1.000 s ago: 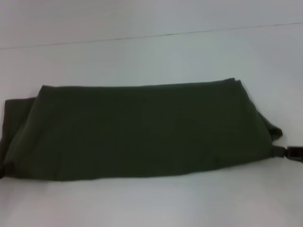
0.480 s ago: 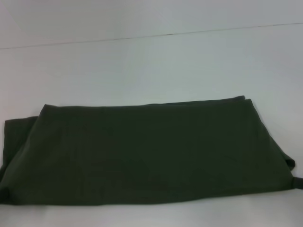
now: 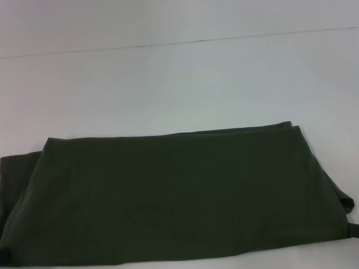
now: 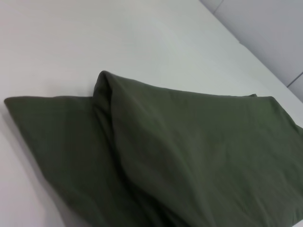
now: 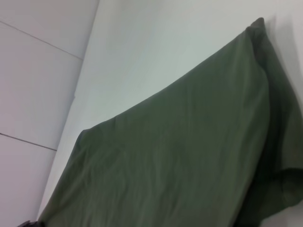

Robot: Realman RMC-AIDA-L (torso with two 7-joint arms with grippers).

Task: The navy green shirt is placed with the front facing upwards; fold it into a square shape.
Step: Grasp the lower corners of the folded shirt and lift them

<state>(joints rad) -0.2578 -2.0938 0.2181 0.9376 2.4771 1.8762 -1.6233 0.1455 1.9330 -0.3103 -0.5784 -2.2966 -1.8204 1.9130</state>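
Note:
The navy green shirt lies folded into a long band across the near part of the white table, plain dark-green side up, with no lettering showing. A folded flap sticks out at its left end. Only a dark sliver of my right gripper shows at the picture's edge, shut on the shirt's bunched near right corner. A dark bit of my left gripper shows at the shirt's other near corner. The right wrist view shows the smooth top layer of the shirt.
The white table stretches bare beyond the shirt to its back edge, with a pale wall behind it. Pale wall panels show in the right wrist view.
The whole shirt has slid toward me across the table, its far edge dropping lower in the head view. The right gripper has moved with its corner, almost out of the picture.

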